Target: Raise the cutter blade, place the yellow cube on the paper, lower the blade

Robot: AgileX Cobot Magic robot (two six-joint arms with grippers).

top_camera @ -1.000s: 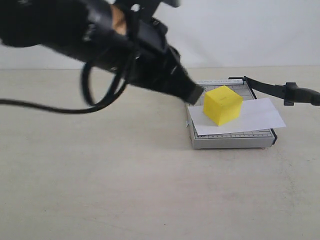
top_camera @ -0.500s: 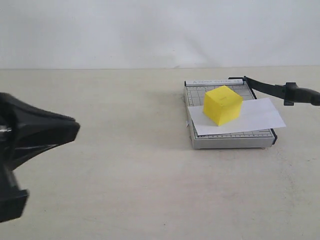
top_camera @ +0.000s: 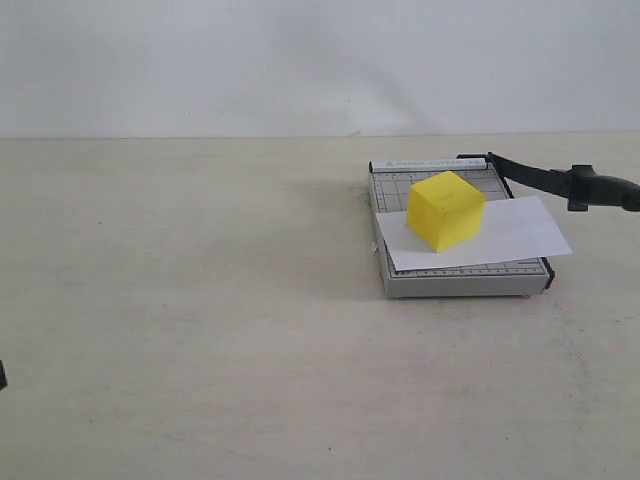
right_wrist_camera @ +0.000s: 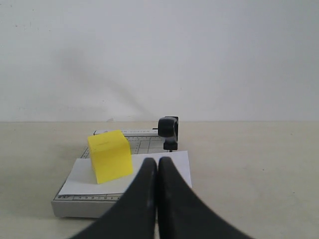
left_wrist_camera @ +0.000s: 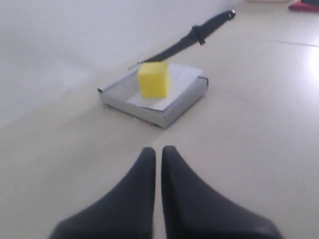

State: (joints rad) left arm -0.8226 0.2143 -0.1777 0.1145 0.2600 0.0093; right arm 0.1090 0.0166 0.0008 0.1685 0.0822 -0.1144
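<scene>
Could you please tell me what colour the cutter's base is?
The base is grey, clearest in the exterior view.

Plain test bench, beige table point(top_camera: 200, 350), white wall point(top_camera: 300, 60)

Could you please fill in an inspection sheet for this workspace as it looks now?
Surface: pale, matte table.
Job's things: yellow cube sits on the paper, which lies on the grey trimmer; cutter blade raised, not lowered.
Clutter: a red object at the edge of the left wrist view, too small to identify.
Pincers: left pincer shut, empty; right pincer shut, empty; both apart from the trimmer.
Cables: nothing seen.
Surroundings: plain white wall.
</scene>
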